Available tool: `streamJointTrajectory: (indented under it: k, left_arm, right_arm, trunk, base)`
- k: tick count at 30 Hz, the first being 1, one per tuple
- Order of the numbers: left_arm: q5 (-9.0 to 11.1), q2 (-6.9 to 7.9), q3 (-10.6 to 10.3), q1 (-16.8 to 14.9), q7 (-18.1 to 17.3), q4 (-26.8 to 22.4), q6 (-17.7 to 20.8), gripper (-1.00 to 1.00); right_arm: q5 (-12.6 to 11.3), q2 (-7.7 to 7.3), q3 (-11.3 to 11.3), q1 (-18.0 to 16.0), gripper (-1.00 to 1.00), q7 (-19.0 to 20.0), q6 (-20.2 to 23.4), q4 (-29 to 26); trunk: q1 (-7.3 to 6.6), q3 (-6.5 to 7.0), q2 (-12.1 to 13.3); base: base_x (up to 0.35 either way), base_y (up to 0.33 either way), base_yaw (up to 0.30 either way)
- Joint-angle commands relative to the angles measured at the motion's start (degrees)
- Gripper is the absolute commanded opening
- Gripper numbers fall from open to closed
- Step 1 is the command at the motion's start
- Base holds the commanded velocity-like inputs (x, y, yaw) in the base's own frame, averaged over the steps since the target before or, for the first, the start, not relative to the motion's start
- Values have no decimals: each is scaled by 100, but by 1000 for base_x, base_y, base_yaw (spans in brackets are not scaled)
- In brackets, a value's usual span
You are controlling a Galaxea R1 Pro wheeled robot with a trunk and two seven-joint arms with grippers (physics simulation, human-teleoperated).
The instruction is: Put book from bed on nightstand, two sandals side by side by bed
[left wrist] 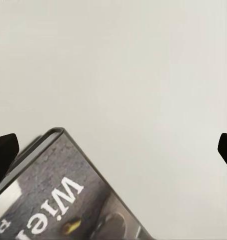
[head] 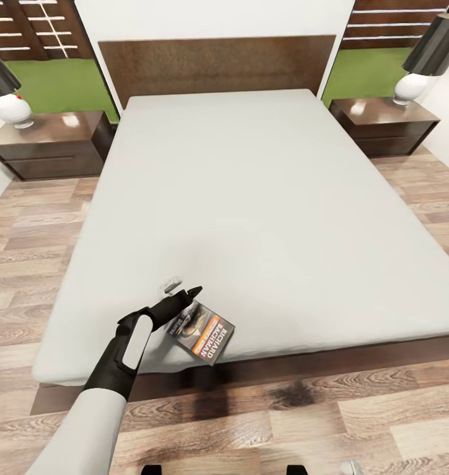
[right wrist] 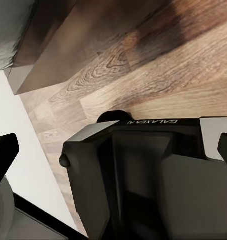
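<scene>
The book (head: 202, 334) lies flat on the bed (head: 250, 198), close to the mattress's near edge, its dark cover with the orange band facing up. My left gripper (head: 184, 291) hovers open just over the book's far-left corner, with nothing between its fingers. In the left wrist view the book (left wrist: 68, 200) lies below the gap between the spread fingertips (left wrist: 3, 155) of the gripper (left wrist: 113, 152). My right gripper (right wrist: 113, 150) is open and empty, pointing down at my own base and the floor. A nightstand (head: 53, 142) stands at the bed's left and another nightstand (head: 386, 122) at its right. The sandals are out of view.
Each nightstand carries a lamp with a white base and dark shade, one lamp (head: 13, 105) on the left and one lamp (head: 415, 82) on the right. The dark headboard (head: 217, 63) stands against the white wall. Wood-plank floor (head: 39, 244) runs along both sides of the bed.
</scene>
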Motion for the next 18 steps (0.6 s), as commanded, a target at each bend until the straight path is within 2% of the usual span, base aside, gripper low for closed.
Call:
streamJointTrajectory:
  k: [1,18]
  left_arm:
    - [19,-7,26,-3,-19,-3,47,100]
    - [19,-7,30,-3,-19,-3,47,100]
  right_arm:
    - [-1,-1,-8,-3,100,16,-10,5]
    - [-1,-1,-8,-3,100,16,-10,5]
  trunk:
    - [-23,16,40]
    - [-396,321,722]
  base:
    - [0,0,0]
    - [0,0,0]
